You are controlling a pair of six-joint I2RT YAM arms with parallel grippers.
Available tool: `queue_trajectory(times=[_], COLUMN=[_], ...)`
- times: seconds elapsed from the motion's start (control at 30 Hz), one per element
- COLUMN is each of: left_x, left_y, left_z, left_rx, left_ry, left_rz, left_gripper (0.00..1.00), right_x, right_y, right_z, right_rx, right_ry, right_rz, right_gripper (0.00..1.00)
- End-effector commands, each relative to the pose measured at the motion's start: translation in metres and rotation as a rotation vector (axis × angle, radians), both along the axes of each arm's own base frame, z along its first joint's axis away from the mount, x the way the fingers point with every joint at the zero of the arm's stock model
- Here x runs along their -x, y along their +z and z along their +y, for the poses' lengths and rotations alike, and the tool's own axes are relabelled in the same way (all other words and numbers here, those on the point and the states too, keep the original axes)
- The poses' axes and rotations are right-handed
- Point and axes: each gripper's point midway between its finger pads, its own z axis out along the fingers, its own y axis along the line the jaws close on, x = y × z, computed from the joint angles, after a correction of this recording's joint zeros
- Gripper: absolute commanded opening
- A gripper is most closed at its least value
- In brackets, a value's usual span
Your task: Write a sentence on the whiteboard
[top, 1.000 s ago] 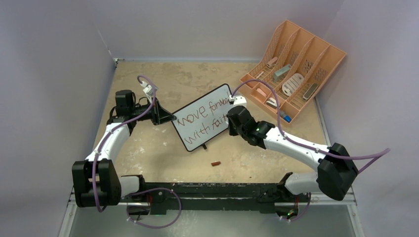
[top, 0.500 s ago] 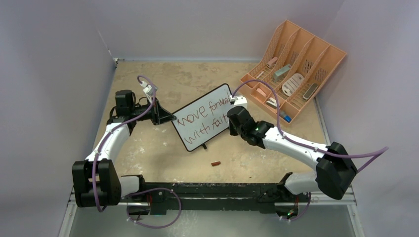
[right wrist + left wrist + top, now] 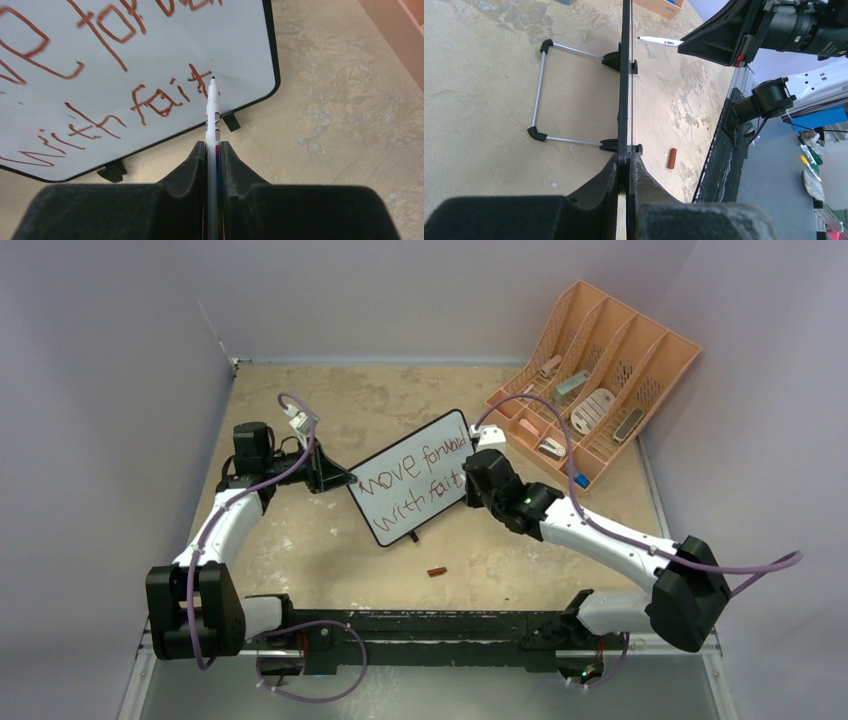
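The whiteboard (image 3: 410,488) stands tilted mid-table, black-framed, with red-brown writing "move forward with fait". It shows edge-on in the left wrist view (image 3: 624,75) and face-on in the right wrist view (image 3: 150,60). My left gripper (image 3: 338,478) is shut on the board's left edge (image 3: 628,167). My right gripper (image 3: 470,485) is shut on a white marker (image 3: 212,130). The marker's tip is a little off the board's surface just right of the last "t". The marker also shows in the left wrist view (image 3: 661,41).
A peach slotted desk organizer (image 3: 595,375) with small items stands at the back right. A small red-brown marker cap (image 3: 437,571) lies on the table in front of the board, also in the left wrist view (image 3: 671,158). Grey walls enclose the table.
My right arm has risen slightly. The left arm and board have not moved.
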Motion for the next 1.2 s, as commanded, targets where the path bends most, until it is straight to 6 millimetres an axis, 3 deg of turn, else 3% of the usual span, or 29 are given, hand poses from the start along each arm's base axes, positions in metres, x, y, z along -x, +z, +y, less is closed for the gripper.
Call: queue_trajectory(times=[0.0,0.23,0.5,0.8,1.17], left_x=[-0.004,-0.004,-0.004,-0.004,-0.004], left_y=[0.011,0.011,0.011,0.011,0.011], left_z=[0.003,0.003,0.002,0.002,0.002], left_rx=[-0.011,-0.011,-0.009,-0.008,-0.009], left_ry=[0.003,0.004,0.001,-0.001,0.000], left_rz=[-0.070,-0.070,-0.068,-0.067,-0.067], left_gripper=[0.00,0.00,0.00,0.00,0.00], right_x=[-0.019,-0.034,-0.038,-0.029,-0.004], right_y=[0.046,0.060,0.058,0.035,-0.003], right_z=[0.005,0.012,0.019,0.017,-0.002], right_rx=[-0.056,-0.064,-0.069,-0.054,-0.023], right_ry=[-0.016,-0.005,0.022,0.032,-0.001], right_rz=[-0.116,-0.160,-0.152,-0.092,0.020], right_gripper=[0.00,0.00,0.00,0.00,0.00])
